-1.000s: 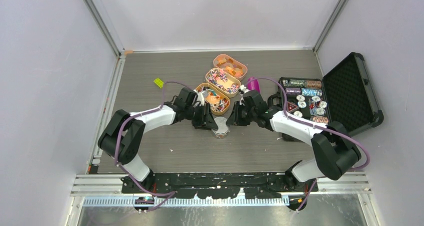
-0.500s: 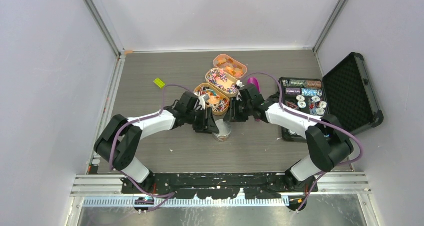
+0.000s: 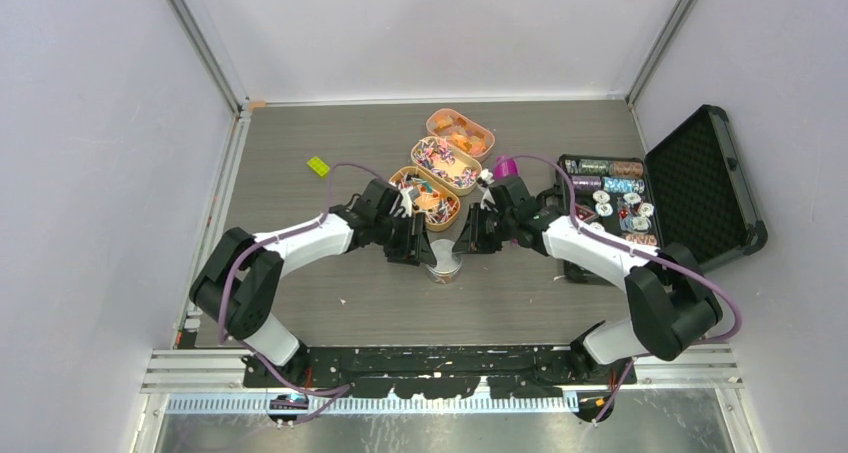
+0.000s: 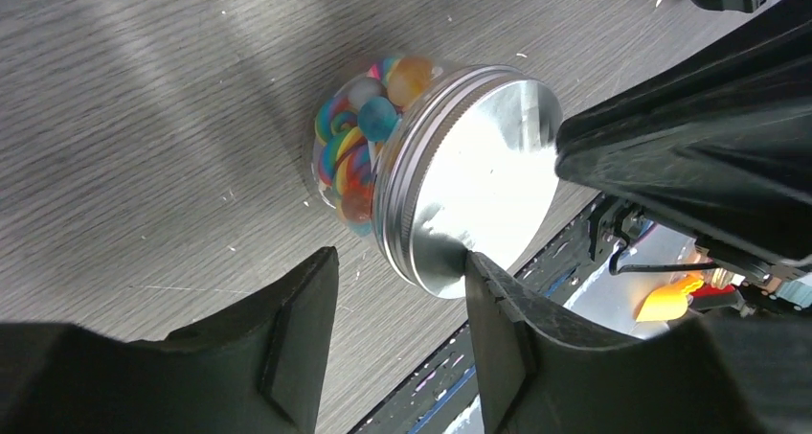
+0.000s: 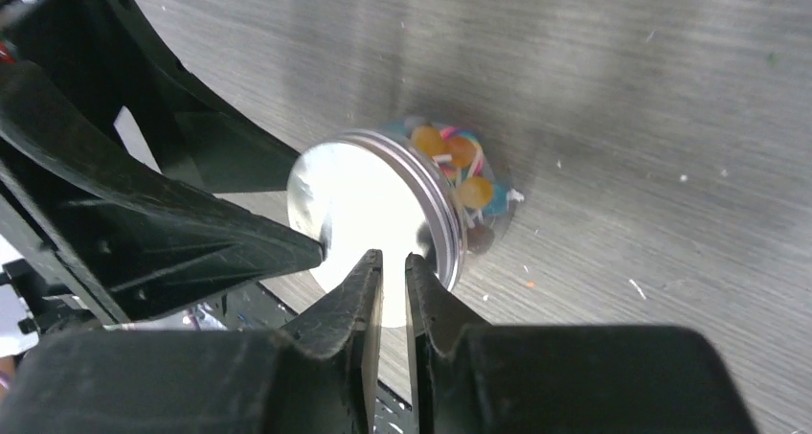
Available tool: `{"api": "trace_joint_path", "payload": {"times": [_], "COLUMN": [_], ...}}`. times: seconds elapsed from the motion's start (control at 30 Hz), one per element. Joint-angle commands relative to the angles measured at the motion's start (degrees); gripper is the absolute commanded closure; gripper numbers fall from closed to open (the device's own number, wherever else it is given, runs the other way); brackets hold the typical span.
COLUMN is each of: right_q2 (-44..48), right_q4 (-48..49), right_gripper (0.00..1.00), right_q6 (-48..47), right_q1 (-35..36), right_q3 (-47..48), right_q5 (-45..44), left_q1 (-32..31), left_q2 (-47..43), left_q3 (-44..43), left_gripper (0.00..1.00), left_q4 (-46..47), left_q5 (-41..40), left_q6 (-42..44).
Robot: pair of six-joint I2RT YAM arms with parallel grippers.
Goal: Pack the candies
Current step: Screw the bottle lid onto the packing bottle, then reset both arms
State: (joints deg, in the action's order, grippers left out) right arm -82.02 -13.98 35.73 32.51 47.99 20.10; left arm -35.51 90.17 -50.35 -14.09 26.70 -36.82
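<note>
A small clear jar (image 3: 441, 264) with a silver lid (image 4: 474, 180) stands on the table between both grippers, holding colourful candies (image 4: 356, 151). My left gripper (image 4: 397, 305) is open just short of the jar, its right fingertip (image 4: 484, 271) touching the lid's rim. My right gripper (image 5: 388, 273) is shut with nothing in it, its tips over the lid's (image 5: 369, 214) near edge. More candies (image 3: 430, 199) fill three orange trays; the nearest tray (image 3: 447, 216) lies just behind the jar. A magenta scoop (image 3: 505, 166) lies to the trays' right.
An open black case (image 3: 700, 188) with poker chips (image 3: 610, 198) sits at the right. A small yellow-green block (image 3: 317, 166) lies at the back left. Metal frame rails run along the table's left and back edges.
My left gripper's jaws have opened wider at the jar. The right gripper stayed at the jar's lid. The jar has stayed in place.
</note>
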Motion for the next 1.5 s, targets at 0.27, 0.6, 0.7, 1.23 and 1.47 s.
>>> {"api": "trace_joint_path", "payload": {"times": [0.27, 0.6, 0.7, 1.23, 1.47], "right_q2": [-2.7, -6.6, -5.7, 19.0, 27.7], "right_q4": [20.6, 32.1, 30.3, -19.7, -33.3], "right_gripper": [0.83, 0.83, 0.83, 0.26, 0.24], "right_q6": [9.7, 12.3, 11.3, -8.2, -10.3], "right_q1": [-0.1, -0.4, -0.5, -0.9, -0.8], "right_q3": [-17.0, -26.3, -24.7, 6.0, 18.3], "right_q5": [2.3, -0.5, 0.1, -17.0, -31.1], "left_q1": [0.9, 3.5, 3.7, 5.4, 5.3], "left_q2": [3.3, 5.5, 2.4, -18.9, -29.0], "left_q3": [9.0, 19.3, 16.2, -13.3, -22.4], "left_gripper": [0.59, 0.66, 0.65, 0.38, 0.01], "left_q4": [6.1, 13.8, 10.1, -23.3, -31.7], "left_q5": [-1.4, -1.5, -0.2, -9.7, -18.3], "left_q6": [-4.8, -7.1, -4.9, 8.9, 14.3]}}
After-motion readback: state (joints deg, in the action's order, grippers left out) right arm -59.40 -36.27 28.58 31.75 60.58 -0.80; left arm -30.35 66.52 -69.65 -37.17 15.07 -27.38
